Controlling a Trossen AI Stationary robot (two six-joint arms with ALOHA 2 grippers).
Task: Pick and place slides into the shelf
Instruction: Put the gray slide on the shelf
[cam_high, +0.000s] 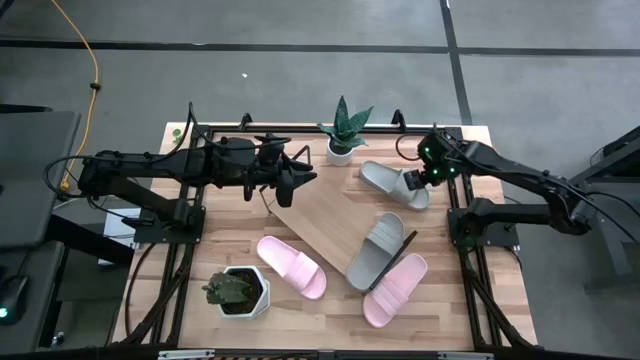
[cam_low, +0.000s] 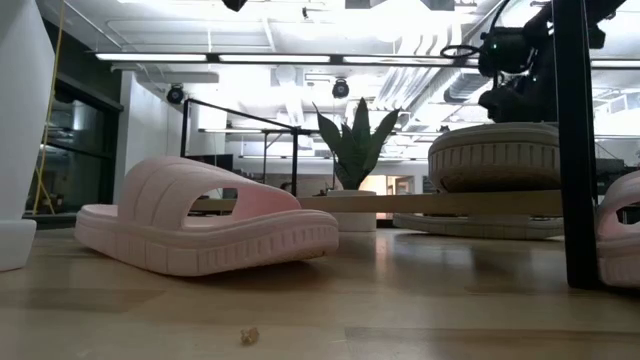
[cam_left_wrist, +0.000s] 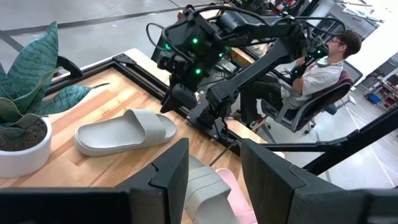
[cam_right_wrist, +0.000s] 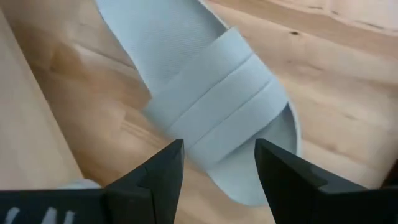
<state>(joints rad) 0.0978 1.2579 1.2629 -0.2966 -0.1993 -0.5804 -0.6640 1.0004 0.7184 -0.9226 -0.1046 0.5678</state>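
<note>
A light grey slide lies sole-down on the table near the far edge, also in the right wrist view and the left wrist view. My right gripper hovers open over its strap end, fingers on either side and not touching. A second grey slide rests on the right end of the shelf. Two pink slides lie on the table. My left gripper waits open by the shelf's left end.
A potted spiky plant stands at the far edge and a white-potted plant at the near left. Black frame rails run along both table sides. A person sits beyond the table's right side.
</note>
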